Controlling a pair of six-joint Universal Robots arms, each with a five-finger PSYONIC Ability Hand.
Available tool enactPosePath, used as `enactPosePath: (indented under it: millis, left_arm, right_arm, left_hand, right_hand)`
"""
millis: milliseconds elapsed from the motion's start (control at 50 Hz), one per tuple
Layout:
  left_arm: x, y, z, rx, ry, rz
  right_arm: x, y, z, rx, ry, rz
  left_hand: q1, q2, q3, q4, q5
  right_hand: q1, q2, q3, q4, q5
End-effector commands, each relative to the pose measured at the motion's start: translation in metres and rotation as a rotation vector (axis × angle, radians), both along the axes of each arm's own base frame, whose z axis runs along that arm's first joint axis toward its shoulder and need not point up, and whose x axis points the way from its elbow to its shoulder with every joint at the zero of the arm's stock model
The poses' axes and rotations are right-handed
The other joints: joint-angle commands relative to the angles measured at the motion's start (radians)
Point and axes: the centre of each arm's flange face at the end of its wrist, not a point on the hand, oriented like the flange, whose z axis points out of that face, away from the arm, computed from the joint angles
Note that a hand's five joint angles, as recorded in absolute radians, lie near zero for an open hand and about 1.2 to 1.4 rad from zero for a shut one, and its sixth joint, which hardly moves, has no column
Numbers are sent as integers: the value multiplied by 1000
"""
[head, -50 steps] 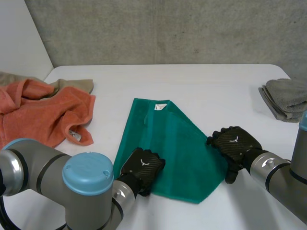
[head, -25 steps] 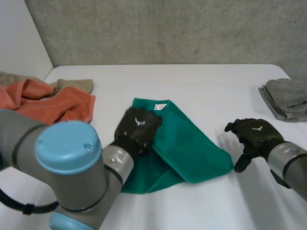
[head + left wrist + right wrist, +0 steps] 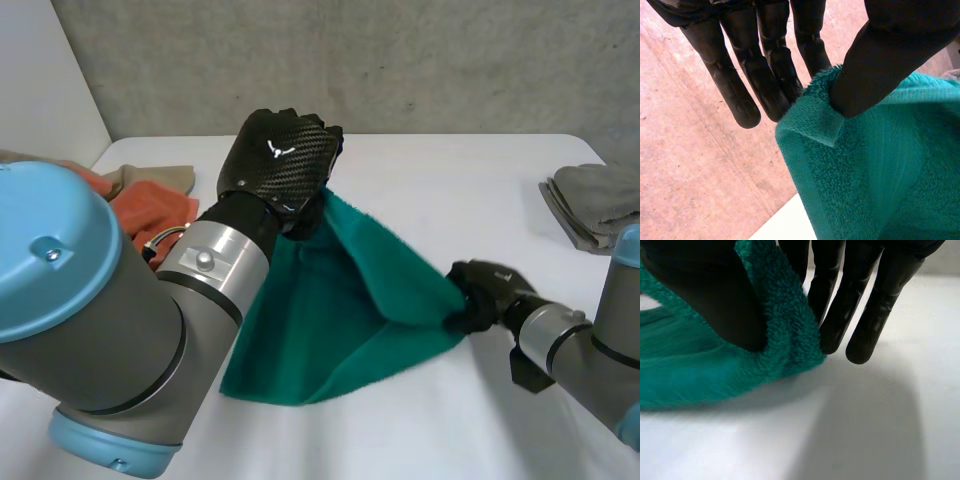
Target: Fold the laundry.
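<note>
Your left hand (image 3: 280, 165) pinching a raised corner of the green towel (image 3: 340, 310); your right hand (image 3: 485, 295) pinching another corner, near the table (image 3: 450, 185)

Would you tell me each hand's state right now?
Left hand: shut on the green towel, at its corner.
Right hand: shut on the green towel too.

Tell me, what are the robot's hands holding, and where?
Both pinch the green towel: left hand a raised corner, right hand another corner low by the table.
</note>
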Motion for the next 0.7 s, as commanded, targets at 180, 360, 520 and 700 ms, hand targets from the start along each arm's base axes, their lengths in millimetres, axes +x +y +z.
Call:
enactPosePath:
  millis: [180,360,520,700]
  left_arm:
    - [21,9,37,-70,70,26]
    - [34,7,39,-76,73,59]
    - [47,-7,31,-63,55,113]
    - [65,-32,29,-60,49,199]
  right_arm:
    - [-28,-65,129,-616,301,-51]
    - [61,-20,137,-659,214,237]
    - [119,39,68,-480,227,482]
    - [80,-1,68,-394,272,258]
  left_hand:
    - [265,199,204,196,241]
    - [265,199,204,196,241]
    - [265,199,204,196,241]
    - [265,199,204,196,241]
  right_hand:
    - [407,224,228,212,241]
    - [407,224,228,212,241]
    - [268,86,90,73,103]
    - [-815,-997,-993,-1010,-980]
